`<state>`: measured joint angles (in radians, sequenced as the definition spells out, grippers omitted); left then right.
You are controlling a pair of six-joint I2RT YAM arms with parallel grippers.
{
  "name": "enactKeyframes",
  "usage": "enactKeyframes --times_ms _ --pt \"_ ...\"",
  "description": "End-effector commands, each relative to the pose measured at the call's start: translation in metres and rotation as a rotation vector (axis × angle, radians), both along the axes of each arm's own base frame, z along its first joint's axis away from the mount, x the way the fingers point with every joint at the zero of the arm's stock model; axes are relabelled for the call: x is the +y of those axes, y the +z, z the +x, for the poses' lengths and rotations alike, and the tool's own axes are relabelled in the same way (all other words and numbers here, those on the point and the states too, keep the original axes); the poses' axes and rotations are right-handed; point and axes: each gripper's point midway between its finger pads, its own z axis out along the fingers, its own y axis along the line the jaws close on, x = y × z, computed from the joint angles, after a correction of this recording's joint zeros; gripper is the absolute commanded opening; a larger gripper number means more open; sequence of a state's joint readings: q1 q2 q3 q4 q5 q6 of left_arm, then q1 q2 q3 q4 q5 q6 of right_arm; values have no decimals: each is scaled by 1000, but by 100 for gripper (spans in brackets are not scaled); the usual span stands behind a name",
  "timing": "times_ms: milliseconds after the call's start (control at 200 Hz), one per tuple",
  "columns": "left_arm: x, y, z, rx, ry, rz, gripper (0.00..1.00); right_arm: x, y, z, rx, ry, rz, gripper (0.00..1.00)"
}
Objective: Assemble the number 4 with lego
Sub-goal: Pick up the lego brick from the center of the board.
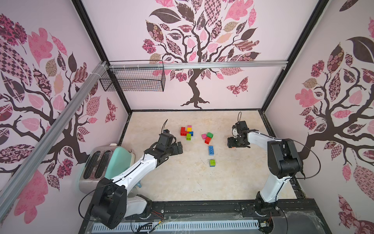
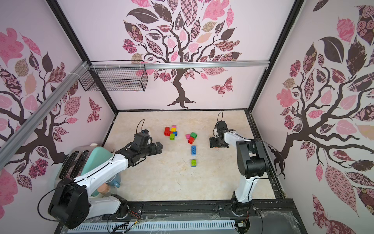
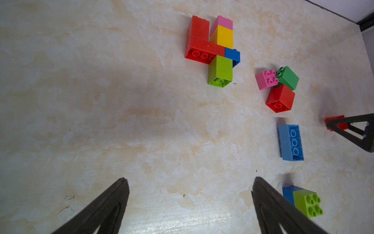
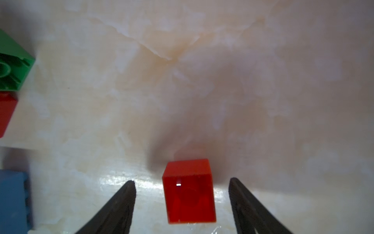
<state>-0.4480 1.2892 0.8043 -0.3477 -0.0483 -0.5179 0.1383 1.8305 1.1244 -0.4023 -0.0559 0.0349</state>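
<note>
Joined lego cluster (image 1: 187, 131); loose bricks (image 1: 211, 150) scattered beside.

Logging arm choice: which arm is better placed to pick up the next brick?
Right. The right hand is open around the small red brick; the left hand is open over bare table.

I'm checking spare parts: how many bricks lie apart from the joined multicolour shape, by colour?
Red bricks: 2
Pink: 1
Green: 1
Blue: 2
Lime: 1
Total: 7
</note>
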Motion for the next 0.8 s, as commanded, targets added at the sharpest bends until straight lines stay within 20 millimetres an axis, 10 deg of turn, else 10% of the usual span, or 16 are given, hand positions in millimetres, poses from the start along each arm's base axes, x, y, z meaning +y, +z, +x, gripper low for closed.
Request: enactKeyframes --times_ms 0,795 --pt "-7 16 8 -30 -20 -8 98 0 -6 -1 39 36 -26 69" --pt "-6 9 7 2 -25 13 98 -3 -9 16 -31 38 -156 33"
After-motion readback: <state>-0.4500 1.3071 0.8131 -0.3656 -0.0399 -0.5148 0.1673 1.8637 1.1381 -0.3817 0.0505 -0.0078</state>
